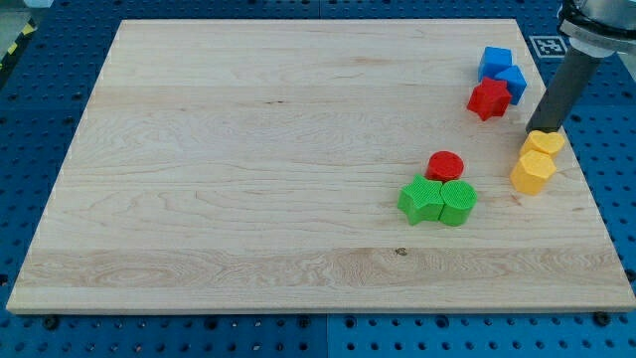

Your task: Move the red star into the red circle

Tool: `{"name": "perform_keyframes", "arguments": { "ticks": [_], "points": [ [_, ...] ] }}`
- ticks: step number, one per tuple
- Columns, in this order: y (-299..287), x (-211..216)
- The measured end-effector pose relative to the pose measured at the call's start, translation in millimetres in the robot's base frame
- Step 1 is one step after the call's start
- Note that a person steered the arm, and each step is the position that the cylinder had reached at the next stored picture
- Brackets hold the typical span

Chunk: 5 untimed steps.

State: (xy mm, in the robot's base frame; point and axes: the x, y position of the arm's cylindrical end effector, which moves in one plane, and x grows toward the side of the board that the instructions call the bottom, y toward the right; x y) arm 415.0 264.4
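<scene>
No jaws on this arm, just the dark rod, and my tip (543, 130) sits at the right side of the frame, right at the top edge of the upper yellow block (544, 142), apparently touching it. Just below that one, touching it, is a second yellow block (532, 172), roughly hexagonal. Up and left of my tip, a short way off, sits the red star (488, 98), pressed against two blue blocks (502, 72) at the upper right of the table (248, 149). The red circle (444, 165) lies well apart, lower and left of the star, resting against two green blocks (437, 201) just below it.
</scene>
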Motion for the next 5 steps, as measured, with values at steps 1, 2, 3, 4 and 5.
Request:
{"name": "perform_keyframes", "arguments": {
  "ticks": [1, 2, 3, 4, 5],
  "points": [
    [-2.5, -14.6],
    [-11.9, -15.2],
    [-23.4, -29.8],
    [-23.4, -37.5],
    [-23.4, -53.6]
  ]
}}
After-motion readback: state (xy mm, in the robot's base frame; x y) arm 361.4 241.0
